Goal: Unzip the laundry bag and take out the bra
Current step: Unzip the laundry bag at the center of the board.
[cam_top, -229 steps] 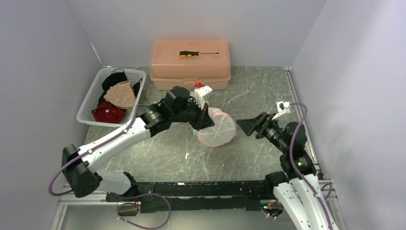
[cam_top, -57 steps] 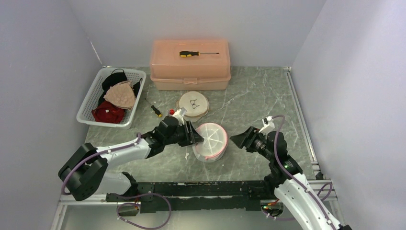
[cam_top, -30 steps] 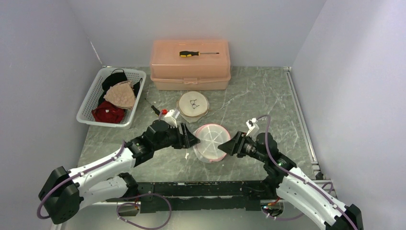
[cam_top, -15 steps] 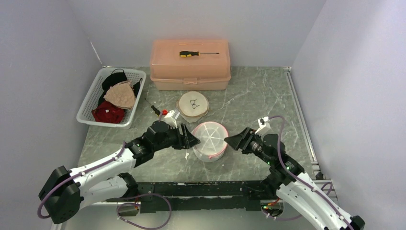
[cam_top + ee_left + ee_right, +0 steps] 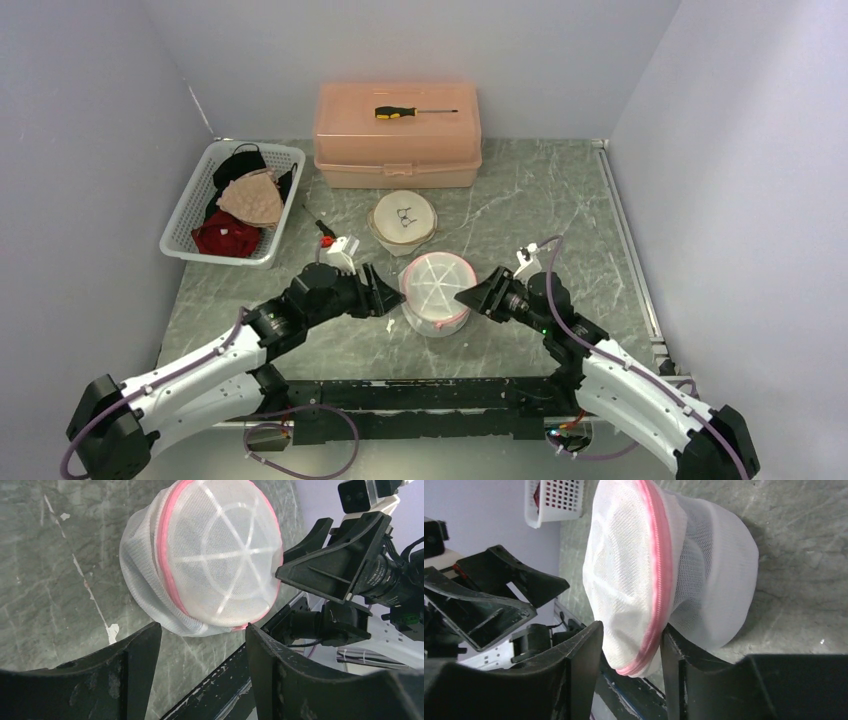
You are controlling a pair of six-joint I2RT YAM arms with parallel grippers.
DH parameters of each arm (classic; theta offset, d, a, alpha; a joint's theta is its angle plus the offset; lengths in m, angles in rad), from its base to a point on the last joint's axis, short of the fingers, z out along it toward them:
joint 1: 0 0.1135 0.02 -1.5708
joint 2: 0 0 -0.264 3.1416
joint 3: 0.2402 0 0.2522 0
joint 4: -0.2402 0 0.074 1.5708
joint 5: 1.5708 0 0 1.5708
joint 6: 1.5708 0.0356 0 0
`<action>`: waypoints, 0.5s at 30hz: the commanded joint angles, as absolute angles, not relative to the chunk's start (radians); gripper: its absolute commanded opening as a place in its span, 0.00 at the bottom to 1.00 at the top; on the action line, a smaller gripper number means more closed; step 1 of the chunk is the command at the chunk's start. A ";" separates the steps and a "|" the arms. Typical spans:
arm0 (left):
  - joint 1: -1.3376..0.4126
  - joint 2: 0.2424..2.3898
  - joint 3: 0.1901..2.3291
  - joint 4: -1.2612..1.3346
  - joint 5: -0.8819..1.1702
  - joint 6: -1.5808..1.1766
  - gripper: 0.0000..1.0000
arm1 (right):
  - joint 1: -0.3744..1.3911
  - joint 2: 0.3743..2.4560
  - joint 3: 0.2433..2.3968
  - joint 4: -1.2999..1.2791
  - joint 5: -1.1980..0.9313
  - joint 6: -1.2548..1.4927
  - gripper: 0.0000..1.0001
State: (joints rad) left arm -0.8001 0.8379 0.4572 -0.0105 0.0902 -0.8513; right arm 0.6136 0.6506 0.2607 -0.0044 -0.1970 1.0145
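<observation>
The left gripper [image 5: 388, 297] has backed off the mesh laundry bag [image 5: 437, 283], jaws wide and empty, while the right gripper [image 5: 470, 297] has closed in astride its pink zipper [image 5: 659, 580], probably seeking the pull; grip unclear, bag zipped on the tabletop [image 5: 560, 200].

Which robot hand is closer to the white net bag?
Right. The right gripper flanks the laundry bag at its pink zipper rim; the left gripper sits open just beside it.
</observation>
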 commanded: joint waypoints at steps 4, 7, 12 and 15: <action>-0.802 0.791 0.463 -0.075 0.041 -0.836 0.67 | 0.581 0.718 0.249 0.217 -0.278 1.066 0.22; -0.802 0.776 0.484 -0.106 0.026 -0.818 0.67 | 0.566 0.696 0.248 0.264 -0.313 1.072 0.01; -0.802 0.729 0.505 -0.121 0.008 -0.806 0.67 | 0.506 0.591 0.258 0.331 -0.398 1.099 0.00; -0.802 0.698 0.498 -0.071 0.015 -0.814 0.68 | 0.420 0.567 0.208 0.455 -0.477 1.194 0.00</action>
State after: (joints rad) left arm -0.8001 0.7399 0.4568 -0.1207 0.0288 -0.8284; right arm 0.5007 0.6041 0.2481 0.2253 -0.3622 1.0927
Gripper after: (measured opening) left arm 0.677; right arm 0.033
